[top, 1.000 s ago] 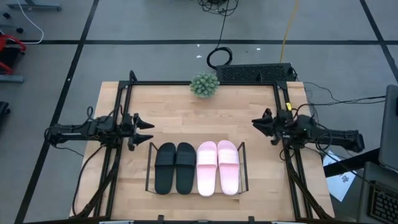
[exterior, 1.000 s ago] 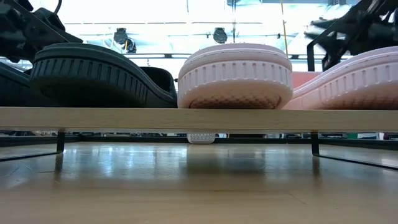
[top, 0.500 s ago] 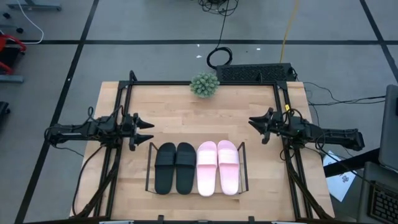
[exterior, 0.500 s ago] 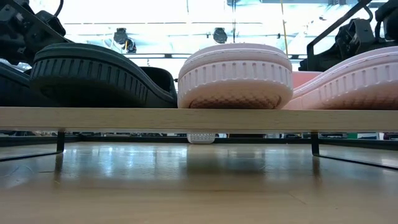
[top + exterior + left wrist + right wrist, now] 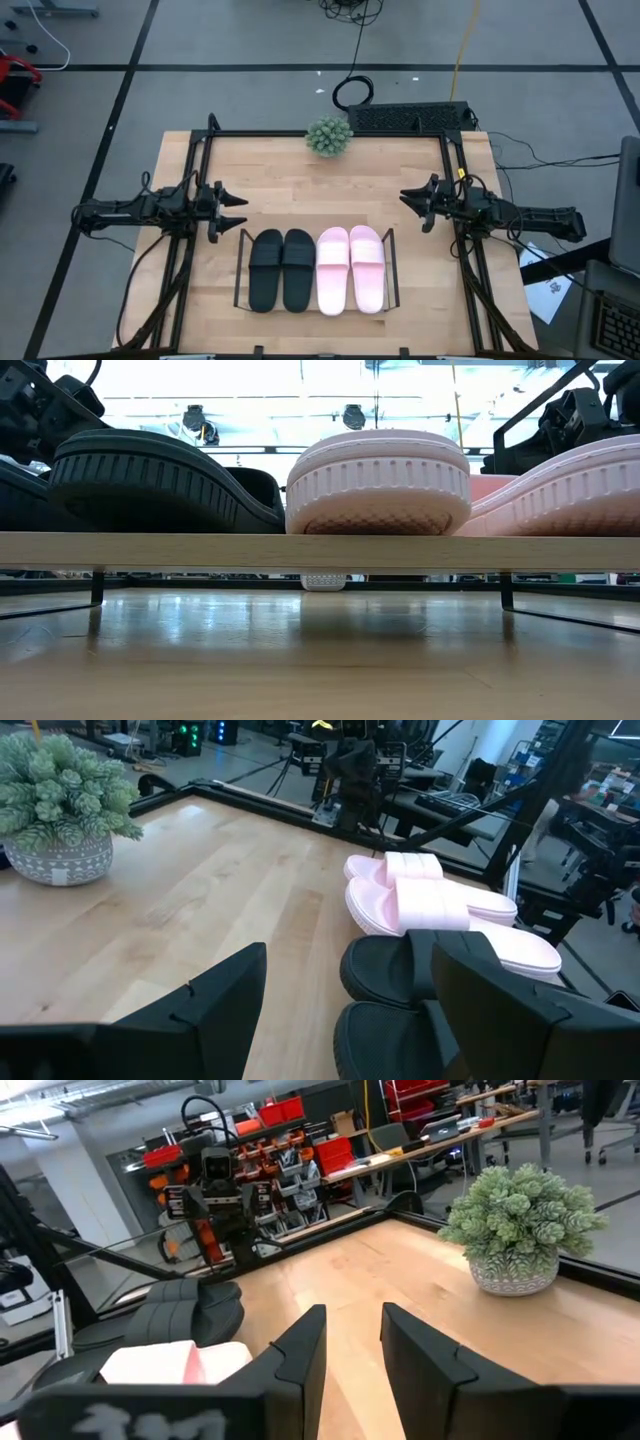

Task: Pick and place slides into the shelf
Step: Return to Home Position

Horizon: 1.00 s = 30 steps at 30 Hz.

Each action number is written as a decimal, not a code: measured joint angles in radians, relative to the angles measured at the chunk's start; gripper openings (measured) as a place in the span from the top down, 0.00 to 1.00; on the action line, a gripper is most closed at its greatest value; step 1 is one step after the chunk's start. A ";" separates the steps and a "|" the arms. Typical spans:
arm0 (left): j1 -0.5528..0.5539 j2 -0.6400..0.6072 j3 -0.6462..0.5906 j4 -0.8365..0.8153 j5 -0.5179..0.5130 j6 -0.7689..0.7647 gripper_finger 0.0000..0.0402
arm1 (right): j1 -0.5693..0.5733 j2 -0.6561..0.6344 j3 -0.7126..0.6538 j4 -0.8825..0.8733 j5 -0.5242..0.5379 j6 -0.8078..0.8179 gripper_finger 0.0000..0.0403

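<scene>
Your high view looks straight down on the table (image 5: 300,190), low view sits level against the slides (image 5: 378,480), wrist views face inward sharing them.
</scene>
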 joint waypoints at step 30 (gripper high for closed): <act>0.000 0.000 0.000 0.003 0.000 -0.006 0.29 | 0.000 0.000 0.000 -0.001 0.004 0.056 0.77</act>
